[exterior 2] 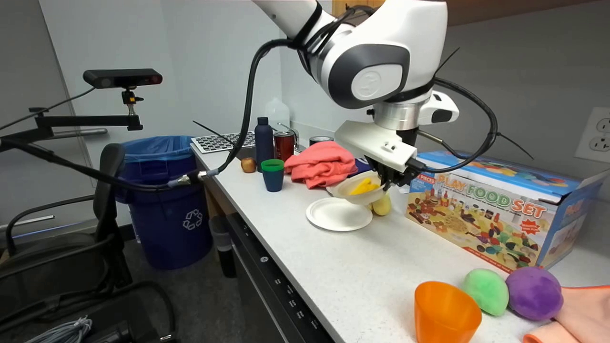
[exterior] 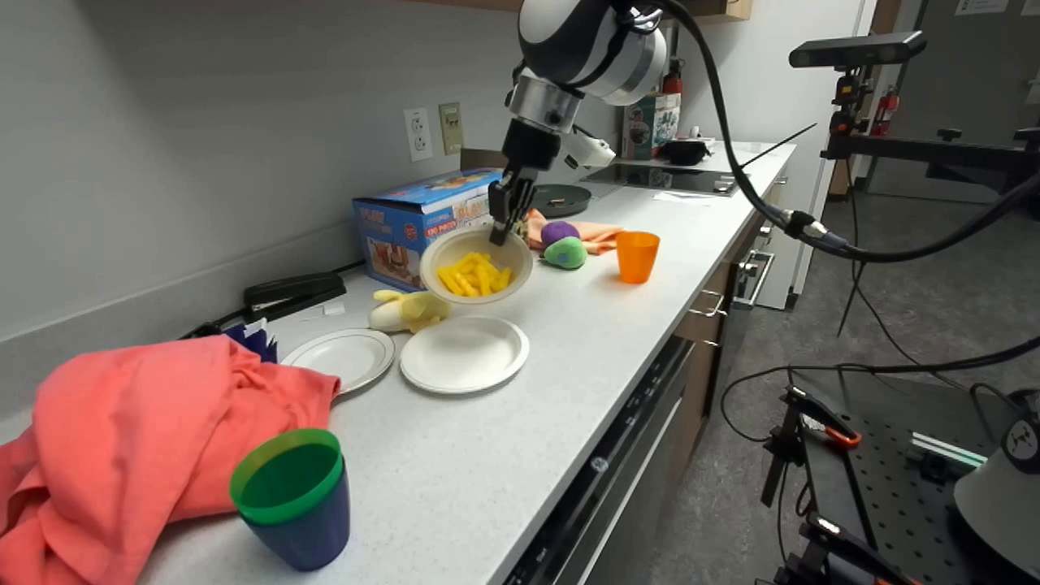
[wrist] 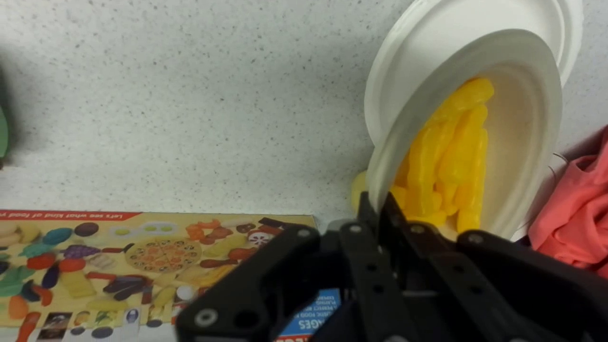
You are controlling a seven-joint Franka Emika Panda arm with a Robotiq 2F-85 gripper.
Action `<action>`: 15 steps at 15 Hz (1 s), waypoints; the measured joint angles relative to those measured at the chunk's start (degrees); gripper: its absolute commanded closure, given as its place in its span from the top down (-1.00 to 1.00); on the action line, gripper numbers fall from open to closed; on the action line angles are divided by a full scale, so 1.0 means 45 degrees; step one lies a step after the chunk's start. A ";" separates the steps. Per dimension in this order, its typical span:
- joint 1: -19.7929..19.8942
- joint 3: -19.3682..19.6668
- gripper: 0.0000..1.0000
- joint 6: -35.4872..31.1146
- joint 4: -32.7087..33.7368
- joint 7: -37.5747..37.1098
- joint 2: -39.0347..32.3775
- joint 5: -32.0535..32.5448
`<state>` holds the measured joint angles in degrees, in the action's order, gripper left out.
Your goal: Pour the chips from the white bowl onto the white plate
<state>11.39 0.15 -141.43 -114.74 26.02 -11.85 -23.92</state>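
The white bowl [exterior: 522, 264] is held in the air by its rim, tilted, and also shows in an exterior view [exterior 2: 340, 188] and in the wrist view [wrist: 517, 114]. The yellow chips [exterior: 473, 275] lie in a heap inside it, seen closely in the wrist view [wrist: 451, 161]. My gripper [exterior: 499, 234] is shut on the bowl's rim, with one fingertip on each side of it in the wrist view [wrist: 377, 204]. The white plate [exterior: 465, 354] lies flat on the counter below and beside the bowl; it also shows in an exterior view [exterior 2: 338, 215]. It is partly hidden by the bowl in the wrist view [wrist: 403, 71].
A smaller white plate [exterior: 345, 359] and a pale yellow lumpy item [exterior: 409, 310] lie beside the white plate. A play food box [exterior 2: 476, 224] stands by the wall. A coral cloth [exterior: 162, 422], stacked cups [exterior: 301, 508] and an orange cup [exterior: 637, 257] are on the counter.
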 measured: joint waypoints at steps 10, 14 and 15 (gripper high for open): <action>-0.0117 0.0002 -0.97 -0.2083 -0.0789 -0.0061 0.0337 0.0178; -0.0318 -0.0002 -0.97 -0.3100 -0.1473 -0.0059 0.0520 0.0981; -0.0383 -0.0003 -0.97 -0.3321 -0.1653 -0.0059 0.0569 0.1204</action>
<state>9.67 0.14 -156.38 -122.18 25.75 -9.29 -18.50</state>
